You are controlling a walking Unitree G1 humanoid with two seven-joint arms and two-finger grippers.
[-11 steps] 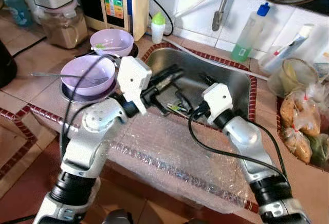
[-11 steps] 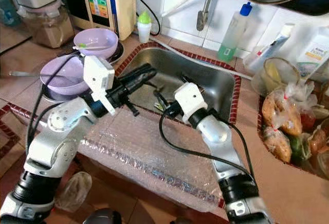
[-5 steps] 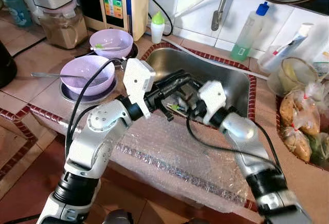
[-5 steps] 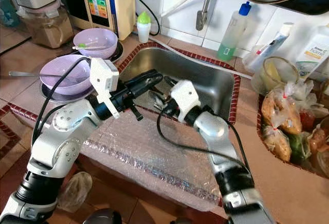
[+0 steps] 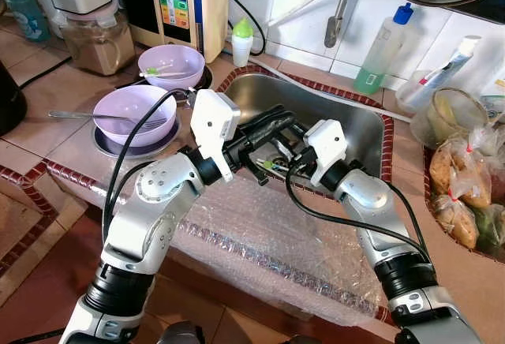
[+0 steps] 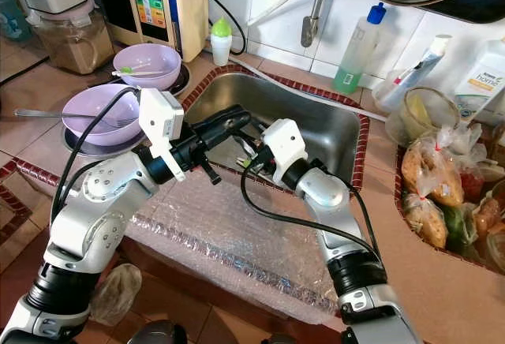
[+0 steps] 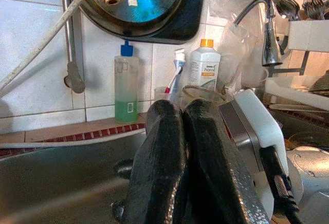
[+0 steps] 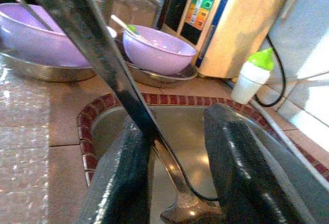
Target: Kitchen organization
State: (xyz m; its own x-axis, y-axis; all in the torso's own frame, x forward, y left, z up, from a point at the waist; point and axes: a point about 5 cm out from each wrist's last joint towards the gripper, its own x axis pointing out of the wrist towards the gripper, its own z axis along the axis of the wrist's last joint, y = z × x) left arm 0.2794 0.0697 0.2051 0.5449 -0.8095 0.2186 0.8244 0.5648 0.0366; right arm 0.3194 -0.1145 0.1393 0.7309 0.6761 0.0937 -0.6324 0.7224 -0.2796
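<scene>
A steel sink (image 5: 351,123) is set into the tiled counter in front of me. My left gripper (image 5: 278,117) reaches over the sink's near left part, its two black fingers (image 7: 169,147) pressed together on the end of a metal spoon's handle. Just right of it, my right gripper (image 6: 249,151) points left over the sink's front edge. Its fingers (image 8: 226,147) stand apart around the metal spoon (image 8: 123,85). The spoon's handle leans on one finger and its bowl hangs over the sink. Small green-handled utensils (image 5: 272,164) lie in the sink below both grippers.
Two purple bowls (image 5: 134,111) (image 5: 171,61) with utensils stand left of the sink on metal plates. Bubble wrap (image 5: 260,241) covers the counter's front edge. A green soap bottle (image 5: 383,52), a plastic cup (image 5: 454,115) and food bags (image 5: 465,190) sit at the right. An appliance (image 5: 181,1) stands behind.
My right gripper has swung left and come close beside the left gripper over the sink. My left gripper has reached a little further right over the sink.
</scene>
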